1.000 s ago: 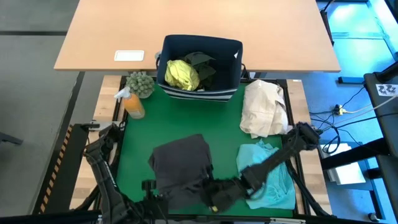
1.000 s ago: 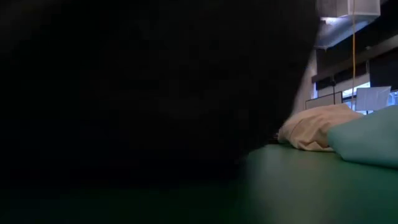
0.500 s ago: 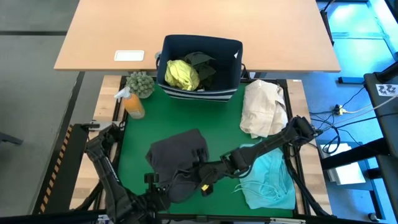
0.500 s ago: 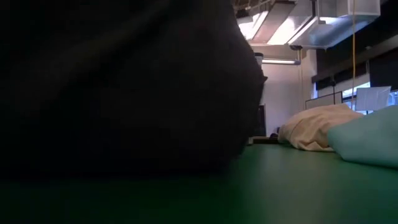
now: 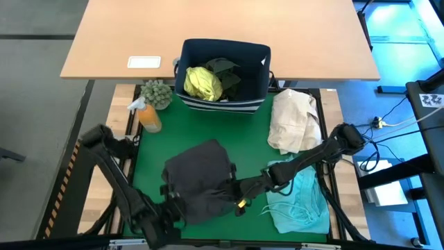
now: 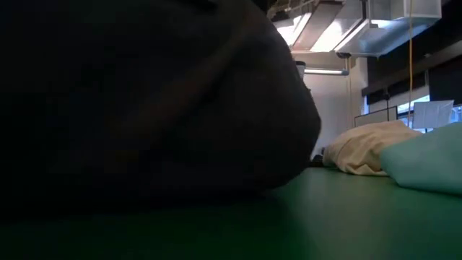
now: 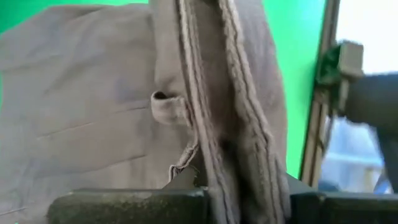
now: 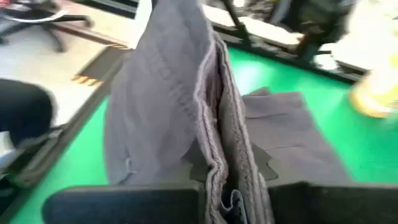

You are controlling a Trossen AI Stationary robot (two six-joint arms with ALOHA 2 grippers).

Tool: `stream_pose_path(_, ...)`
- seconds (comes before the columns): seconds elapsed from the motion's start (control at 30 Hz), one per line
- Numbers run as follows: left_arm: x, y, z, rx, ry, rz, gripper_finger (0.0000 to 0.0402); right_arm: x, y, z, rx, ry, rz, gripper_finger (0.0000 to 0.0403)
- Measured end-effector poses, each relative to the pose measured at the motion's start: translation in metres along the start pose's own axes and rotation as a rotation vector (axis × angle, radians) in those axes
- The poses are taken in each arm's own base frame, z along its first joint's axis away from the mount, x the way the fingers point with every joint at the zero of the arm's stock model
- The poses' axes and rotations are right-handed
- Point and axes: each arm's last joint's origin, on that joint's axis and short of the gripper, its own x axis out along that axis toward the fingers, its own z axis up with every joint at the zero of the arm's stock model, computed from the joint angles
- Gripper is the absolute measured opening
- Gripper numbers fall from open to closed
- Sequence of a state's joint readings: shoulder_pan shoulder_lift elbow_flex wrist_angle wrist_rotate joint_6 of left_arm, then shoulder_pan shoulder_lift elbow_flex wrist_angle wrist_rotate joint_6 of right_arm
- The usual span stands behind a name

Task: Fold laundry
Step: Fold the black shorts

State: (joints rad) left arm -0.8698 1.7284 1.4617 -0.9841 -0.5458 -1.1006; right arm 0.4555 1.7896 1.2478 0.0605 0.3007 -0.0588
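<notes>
Broadly, the green table mat carries everything: at its far edge stands the navy fabric bin with a striped base, holding a bright yellow-green shirt and a dark olive-black garment. Well nearer than the bin, the charcoal grey cloth garment lies bunched, and beside it the turquoise garment; the cream-beige cloth bundle sits between the turquoise garment and the bin. My left gripper and my right gripper are both pinched tight on the grey garment's near edge.
</notes>
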Motion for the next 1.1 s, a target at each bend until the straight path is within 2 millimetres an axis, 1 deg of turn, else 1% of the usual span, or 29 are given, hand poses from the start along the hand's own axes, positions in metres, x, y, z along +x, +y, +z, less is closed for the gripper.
stream_pose_path(0.13,0.003,0.041,-0.009,-0.089,-0.040,-0.017,0.0026,0.005,-0.021,-0.002,-0.003,0.014,-0.091,0.0033)
stream_pose_path(0.27,0.009,0.082,-0.017,-0.179,-0.069,-0.030,0.0026,0.014,-0.051,-0.008,0.033,0.043,-0.178,0.0033)
stream_pose_path(0.37,0.020,0.109,-0.026,-0.244,-0.059,-0.014,0.0026,0.022,-0.077,-0.015,0.062,0.058,-0.247,0.0033)
stream_pose_path(0.4,0.024,0.117,-0.029,-0.263,-0.057,-0.013,0.0026,0.025,-0.086,-0.018,0.071,0.070,-0.256,0.0033)
stream_pose_path(0.47,0.032,0.131,-0.035,-0.315,-0.045,-0.002,0.0026,0.036,-0.102,-0.028,0.093,0.082,-0.268,0.0033)
stream_pose_path(0.53,0.041,0.145,-0.044,-0.359,-0.027,0.026,0.0026,0.046,-0.116,-0.042,0.110,0.115,-0.281,0.0033)
stream_pose_path(0.73,0.062,0.177,-0.057,-0.478,0.000,0.128,0.0026,0.082,-0.148,-0.083,0.157,0.127,-0.334,0.0033)
stream_pose_path(0.83,0.071,0.191,-0.060,-0.530,0.007,0.189,0.0026,0.093,-0.158,-0.099,0.174,0.135,-0.363,0.0033)
stream_pose_path(0.93,0.078,0.203,-0.062,-0.566,0.019,0.233,0.0026,0.099,-0.163,-0.112,0.182,0.161,-0.371,0.0033)
stream_pose_path(1.0,0.081,0.207,-0.062,-0.583,0.023,0.249,0.0027,0.102,-0.163,-0.116,0.184,0.175,-0.370,0.0034)
stream_pose_path(1.1,0.082,0.211,-0.060,-0.595,0.023,0.261,0.0058,0.102,-0.162,-0.119,0.192,0.201,-0.370,0.0054)
